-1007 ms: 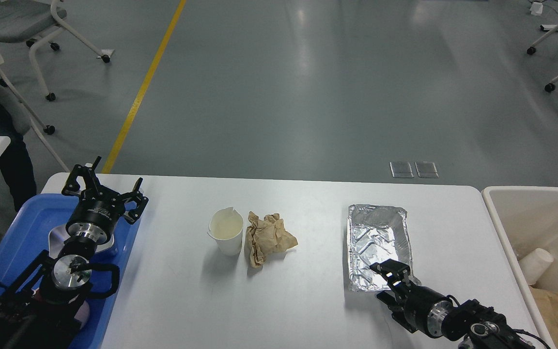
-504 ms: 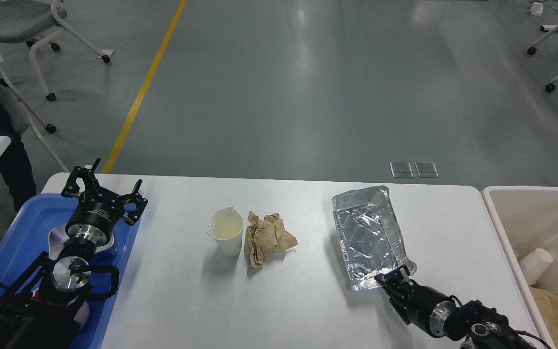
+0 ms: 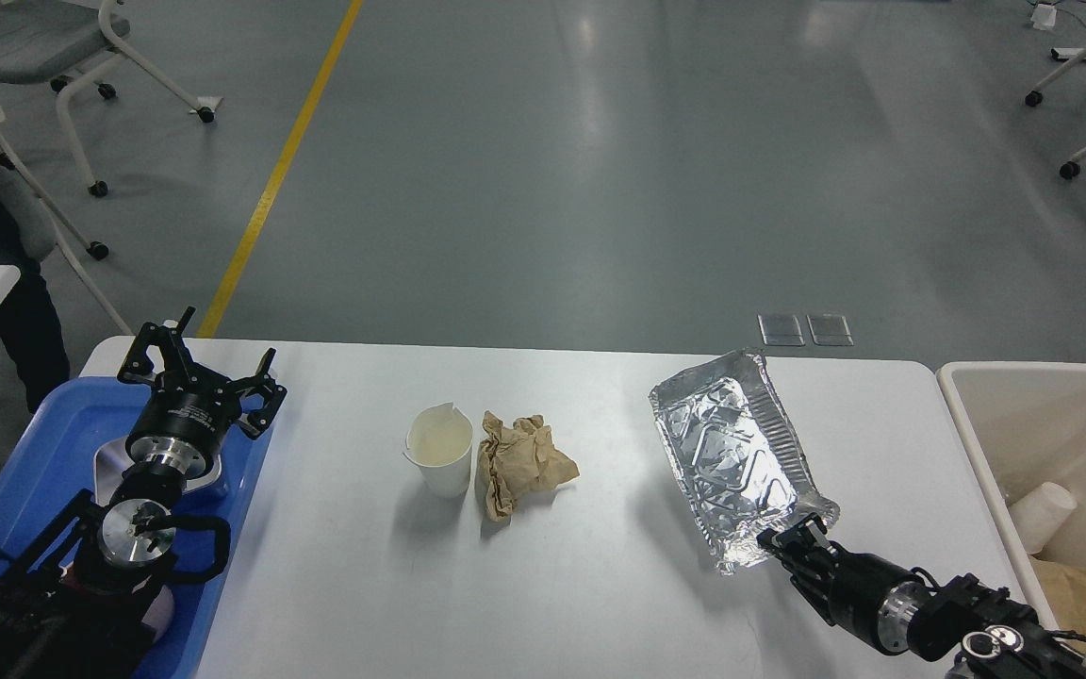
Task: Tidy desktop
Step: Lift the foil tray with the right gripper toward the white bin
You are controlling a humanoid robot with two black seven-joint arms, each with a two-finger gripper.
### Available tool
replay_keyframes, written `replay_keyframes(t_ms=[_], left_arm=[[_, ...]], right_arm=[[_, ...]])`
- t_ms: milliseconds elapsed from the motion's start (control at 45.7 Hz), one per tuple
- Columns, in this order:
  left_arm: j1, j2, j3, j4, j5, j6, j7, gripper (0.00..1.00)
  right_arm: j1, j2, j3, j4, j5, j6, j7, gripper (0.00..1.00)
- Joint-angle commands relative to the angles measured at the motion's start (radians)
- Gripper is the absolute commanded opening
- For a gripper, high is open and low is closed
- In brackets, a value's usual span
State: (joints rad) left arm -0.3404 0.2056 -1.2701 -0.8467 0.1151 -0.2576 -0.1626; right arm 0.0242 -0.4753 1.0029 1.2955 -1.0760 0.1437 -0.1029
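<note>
The white desktop [image 3: 600, 604] spans the view. My right gripper [image 3: 796, 544] is shut on the near edge of a crumpled foil tray [image 3: 730, 455] and holds it lifted and tilted above the desktop's right side. A white paper cup [image 3: 441, 450] stands upright at the middle, touching a crumpled brown paper [image 3: 519, 462] on its right. My left gripper [image 3: 199, 373] is open and empty above the blue tray [image 3: 43, 443] at the left edge.
A beige bin [image 3: 1043, 443] at the right edge holds a white cup [image 3: 1041, 517] and brown paper [image 3: 1085, 604]. A silver item [image 3: 109, 467] lies in the blue tray under my left arm. Chairs stand on the floor beyond.
My right gripper closed on the foil tray's near edge, lifted it off the desktop and moved it right, tilting it up. The left arm has not moved.
</note>
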Motion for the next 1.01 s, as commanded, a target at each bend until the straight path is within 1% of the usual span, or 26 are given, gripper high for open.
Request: replay_keyframes(t_ms=[0,153,285,394,504,569,701,766,832,985], left_arm=[[0.000,-0.002,0.000,0.000,0.000,0.000,0.000,0.96],[-0.002,-0.002,0.000,0.000,0.000,0.000,0.000,0.96],[-0.002,-0.003,0.000,0.000,0.000,0.000,0.000,0.96],[-0.003,-0.005,0.000,-0.002,0.000,0.001,0.000,0.96],[-0.003,-0.006,0.000,-0.002,0.000,0.000,0.000,0.97],[-0.002,-0.006,0.000,-0.002,0.000,0.000,0.000,0.96],[-0.002,-0.005,0.000,-0.002,0.000,-0.002,0.000,0.96],[-0.003,-0.005,0.000,-0.002,0.000,-0.002,0.000,0.96],[-0.002,-0.005,0.000,-0.002,0.000,-0.002,0.000,0.96],[-0.002,-0.005,0.000,-0.002,0.000,-0.002,0.000,0.96]], right_arm=[[0.014,-0.092,-0.052,0.057,0.001,0.007,-0.001,0.00],[0.045,-0.229,-0.133,0.131,-0.002,0.008,-0.001,0.00],[0.098,-0.380,-0.207,0.171,-0.004,0.031,-0.001,0.00],[0.147,-0.505,-0.234,0.220,-0.002,0.097,0.003,0.00],[0.198,-0.612,-0.236,0.249,0.001,0.192,0.032,0.00],[0.217,-0.654,-0.236,0.272,0.001,0.233,0.041,0.00],[0.218,-0.736,-0.237,0.321,0.001,0.284,0.051,0.00],[0.218,-0.770,-0.237,0.335,0.001,0.338,0.072,0.00],[0.218,-0.799,-0.236,0.341,0.001,0.378,0.081,0.00],[0.221,-0.838,-0.236,0.347,0.001,0.402,0.083,0.00]])
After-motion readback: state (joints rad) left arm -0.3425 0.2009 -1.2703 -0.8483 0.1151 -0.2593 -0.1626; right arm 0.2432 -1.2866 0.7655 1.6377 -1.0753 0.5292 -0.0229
